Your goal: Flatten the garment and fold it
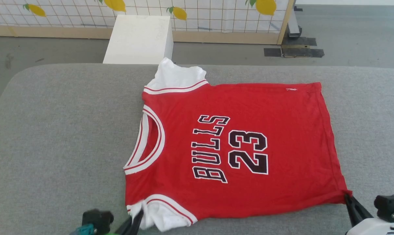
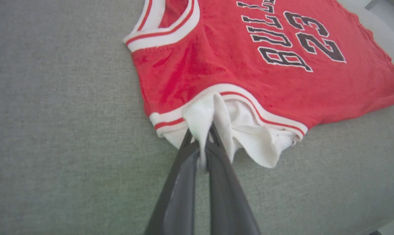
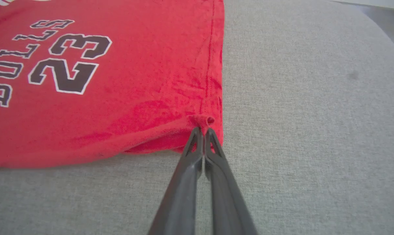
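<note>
Head view: garment (image 1: pixel 236 143) flat on the tabletop (image 1: pixel 53 130), left gripper (image 2: pixel 200 133) clamped on its near sleeve, right gripper (image 3: pixel 202 130) on its hem corner; flattening looks done, next carry that edge across

Grey floor (image 1: pixel 347 29), lemon-print screen (image 1: pixel 200 13), white box (image 1: pixel 138 39)

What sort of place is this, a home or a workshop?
Likely a robot test room, not a home: a jersey lies on a grey padded table, behind it a lemon-print screen, with black tape on a grey floor.
</note>
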Controlling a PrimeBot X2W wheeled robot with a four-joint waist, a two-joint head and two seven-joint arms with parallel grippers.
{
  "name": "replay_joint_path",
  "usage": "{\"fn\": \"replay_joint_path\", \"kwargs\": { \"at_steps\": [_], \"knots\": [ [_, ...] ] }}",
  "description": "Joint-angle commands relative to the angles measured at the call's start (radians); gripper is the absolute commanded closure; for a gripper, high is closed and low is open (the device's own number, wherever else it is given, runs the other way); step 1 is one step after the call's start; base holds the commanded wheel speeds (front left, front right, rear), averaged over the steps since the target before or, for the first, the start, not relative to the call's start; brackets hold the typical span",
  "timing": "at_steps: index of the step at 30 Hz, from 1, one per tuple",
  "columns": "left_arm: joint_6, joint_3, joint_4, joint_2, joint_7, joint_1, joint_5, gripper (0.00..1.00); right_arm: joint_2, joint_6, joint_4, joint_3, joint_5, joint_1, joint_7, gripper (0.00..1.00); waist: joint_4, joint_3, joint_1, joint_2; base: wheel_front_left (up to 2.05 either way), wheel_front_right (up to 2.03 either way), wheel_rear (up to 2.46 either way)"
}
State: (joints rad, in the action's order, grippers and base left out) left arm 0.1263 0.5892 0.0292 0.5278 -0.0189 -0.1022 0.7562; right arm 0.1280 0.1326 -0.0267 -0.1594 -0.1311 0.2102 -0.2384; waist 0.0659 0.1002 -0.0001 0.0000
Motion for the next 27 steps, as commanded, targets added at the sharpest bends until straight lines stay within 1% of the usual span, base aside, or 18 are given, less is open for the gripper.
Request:
{"fn": "replay_joint_path", "kwargs": {
  "at_steps": [1,7,10,16,20,27],
  "knots": [
    [0.008,0.002,-0.012,-0.018,-0.039,0.045,-0.036,1.0,-0.005,-0.002,-0.001,0.01,0.012,0.009,0.041,1.0,-0.005,-0.004,0.0001,0.0,0.0,0.0,0.0],
    [0.012,0.007,-0.065,-0.048,-0.154,0.146,-0.141,1.0,-0.009,-0.002,0.014,0.03,0.041,-0.038,0.141,1.0,-0.023,-0.002,0.0001,0.0,0.0,0.0,0.0],
    [0.009,0.003,-0.089,-0.055,-0.174,0.199,-0.168,1.0,-0.004,-0.002,0.015,0.044,0.054,-0.08,0.155,1.0,-0.032,0.012,0.0001,0.0,0.0,0.0,0.0],
    [-0.038,-0.006,-0.144,-0.061,-0.175,0.346,-0.186,1.0,0.031,-0.002,0.037,0.054,0.065,-0.197,0.152,1.0,-0.037,0.06,0.0001,0.0,0.0,0.0,0.0],
    [-0.074,-0.012,-0.193,-0.061,-0.156,0.456,-0.189,1.0,0.056,-0.002,0.068,0.053,0.069,-0.277,0.141,1.0,-0.038,0.101,0.0001,0.0,0.0,0.0,0.0],
    [-0.143,-0.018,-0.308,-0.06,-0.091,0.618,-0.169,1.0,0.077,-0.002,0.151,0.059,0.062,-0.399,0.067,1.0,-0.049,0.178,0.0001,0.0,0.0,0.0,0.0]
  ]
}}
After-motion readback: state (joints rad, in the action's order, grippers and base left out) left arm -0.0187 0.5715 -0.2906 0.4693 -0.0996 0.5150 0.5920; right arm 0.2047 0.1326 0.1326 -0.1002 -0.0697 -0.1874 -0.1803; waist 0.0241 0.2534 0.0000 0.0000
